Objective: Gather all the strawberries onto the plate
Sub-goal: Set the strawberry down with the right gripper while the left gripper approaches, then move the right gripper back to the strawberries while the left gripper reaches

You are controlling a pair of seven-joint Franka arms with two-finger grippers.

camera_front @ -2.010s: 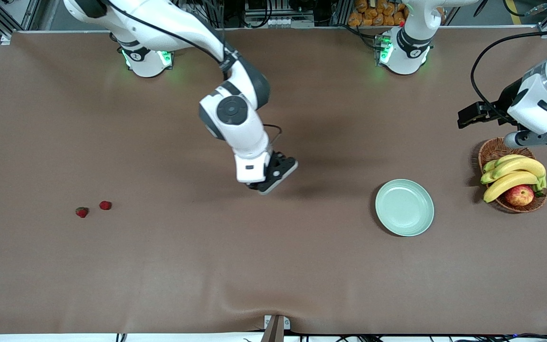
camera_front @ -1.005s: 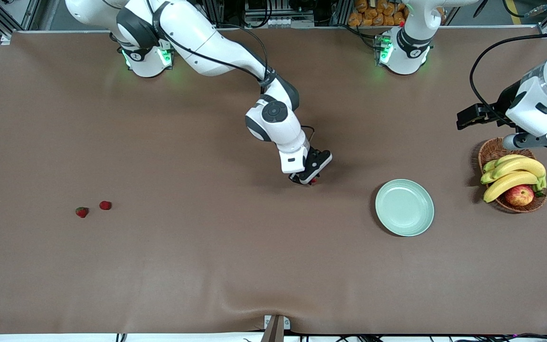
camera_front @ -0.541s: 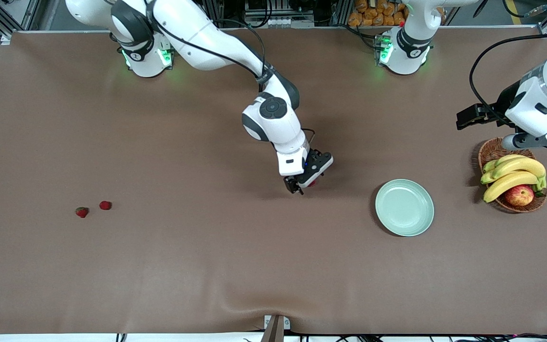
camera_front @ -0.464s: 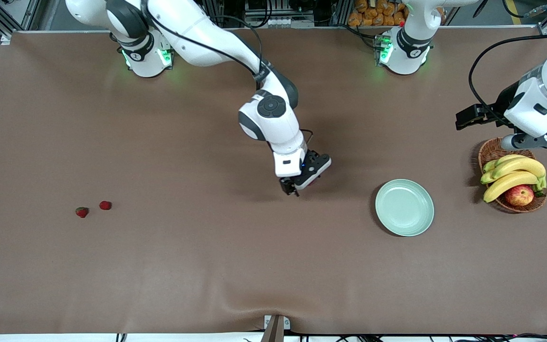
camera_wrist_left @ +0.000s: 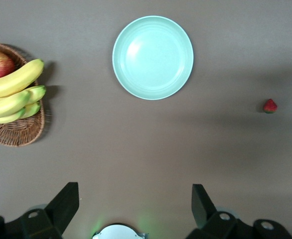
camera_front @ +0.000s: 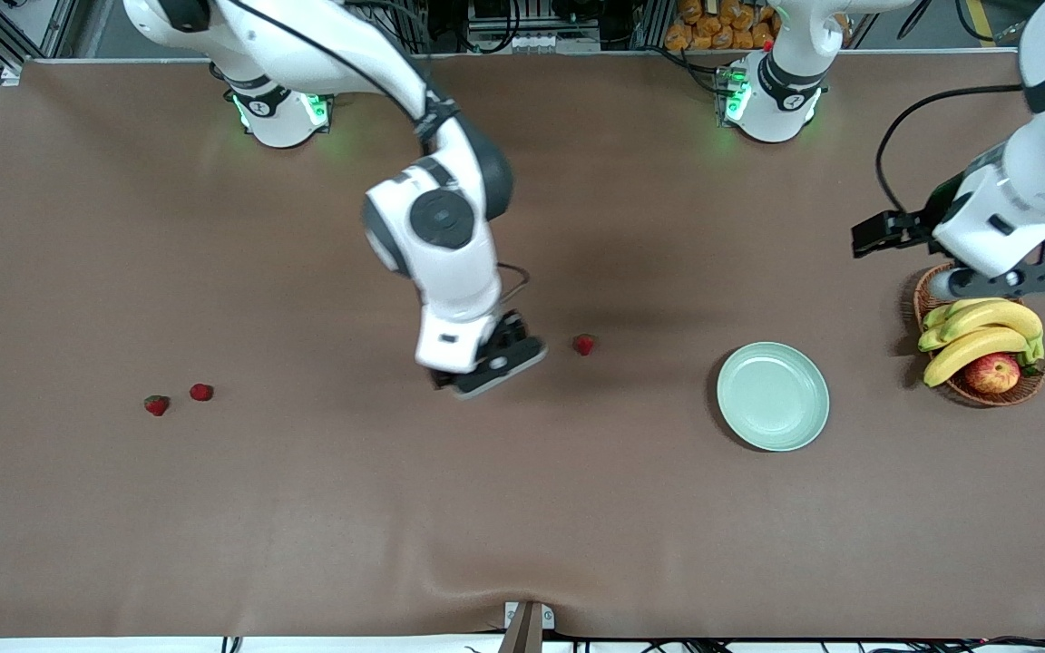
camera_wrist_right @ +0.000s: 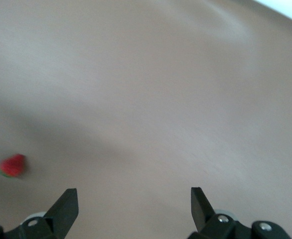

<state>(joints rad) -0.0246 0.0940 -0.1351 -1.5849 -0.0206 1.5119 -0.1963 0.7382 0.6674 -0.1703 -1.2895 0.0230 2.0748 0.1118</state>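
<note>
On table: strawberry (camera_front: 584, 344), plate (camera_front: 773, 396); no writing.

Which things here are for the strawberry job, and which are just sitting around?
For the job: three tiny red strawberries, one mid-table, two toward the right arm's end; round pale mint-green plate.

Just lying about: brown woven wicker basket, yellow bananas, red-yellow apple.
</note>
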